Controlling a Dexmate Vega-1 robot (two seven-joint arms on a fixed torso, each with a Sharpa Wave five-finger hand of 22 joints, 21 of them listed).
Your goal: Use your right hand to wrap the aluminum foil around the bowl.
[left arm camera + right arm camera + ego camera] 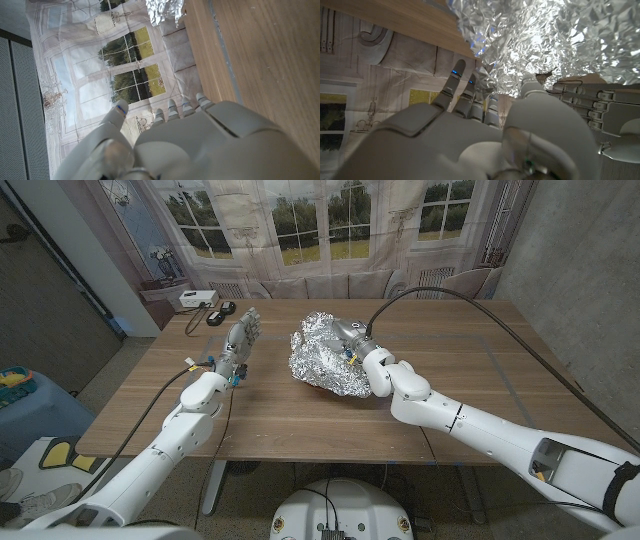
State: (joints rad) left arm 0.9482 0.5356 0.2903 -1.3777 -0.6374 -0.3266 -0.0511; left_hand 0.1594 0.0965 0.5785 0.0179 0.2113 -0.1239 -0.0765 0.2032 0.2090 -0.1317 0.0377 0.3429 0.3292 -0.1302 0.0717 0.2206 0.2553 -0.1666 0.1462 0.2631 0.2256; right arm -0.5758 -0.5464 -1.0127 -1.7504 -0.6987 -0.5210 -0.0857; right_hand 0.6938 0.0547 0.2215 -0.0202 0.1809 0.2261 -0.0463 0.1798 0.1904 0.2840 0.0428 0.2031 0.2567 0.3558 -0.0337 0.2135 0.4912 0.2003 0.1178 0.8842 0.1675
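The crumpled aluminum foil [320, 352] covers the bowl at the table's middle, and the bowl itself is hidden beneath it. My right hand [352, 340] lies against the foil's right side and top. In the right wrist view the right hand [485, 135] reaches with spread fingers [456, 80] to the foil [545, 40], its thumb touching a fold; no firm grip shows. My left hand [240, 340] is held level to the left of the foil, fingers apart, holding nothing. The left wrist view has the left hand [190, 145] and a corner of the foil [165, 10].
The wooden table [480, 370] has bare room on all sides of the foil. A small white box [194, 299] and dark items with a cable [220, 312] lie at the far left corner. A window backdrop [320, 230] hangs behind the table.
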